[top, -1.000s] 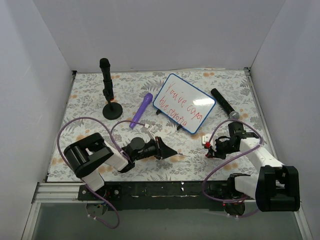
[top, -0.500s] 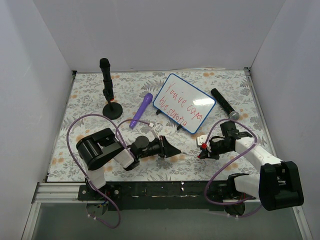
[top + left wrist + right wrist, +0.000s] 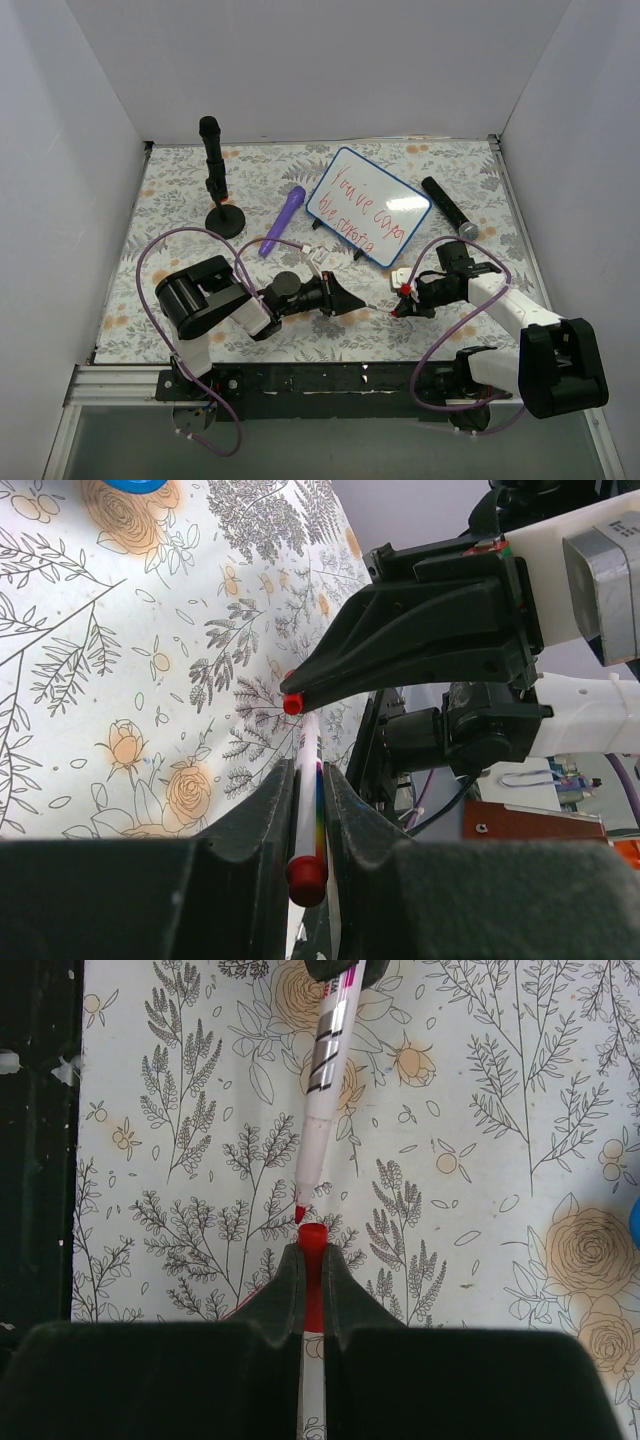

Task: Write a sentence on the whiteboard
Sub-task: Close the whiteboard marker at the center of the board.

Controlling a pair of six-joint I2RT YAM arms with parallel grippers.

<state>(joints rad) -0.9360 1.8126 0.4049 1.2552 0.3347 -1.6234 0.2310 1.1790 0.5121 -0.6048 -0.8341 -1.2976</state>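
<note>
The whiteboard (image 3: 385,190) stands tilted on its small black feet at the back middle of the table. The sentence (image 3: 362,216) runs across it in two lines of red script. My left gripper (image 3: 350,303) (image 3: 308,772) is shut on a white marker (image 3: 307,790) (image 3: 326,1060) with a rainbow stripe. The marker's red tip points at my right gripper (image 3: 398,308) (image 3: 313,1252), which is shut on the red cap (image 3: 313,1239) (image 3: 292,704). Tip and cap mouth sit in line, a hair apart, low over the floral table cover in front of the board.
A black microphone on a round stand (image 3: 213,175) rises at the back left. A purple microphone (image 3: 283,222) lies left of the board and a black one (image 3: 448,207) lies to its right. White walls close in three sides.
The left arm has swung right and the right gripper has come left. The marker tip and the cap now almost meet. Both grips are unchanged.
</note>
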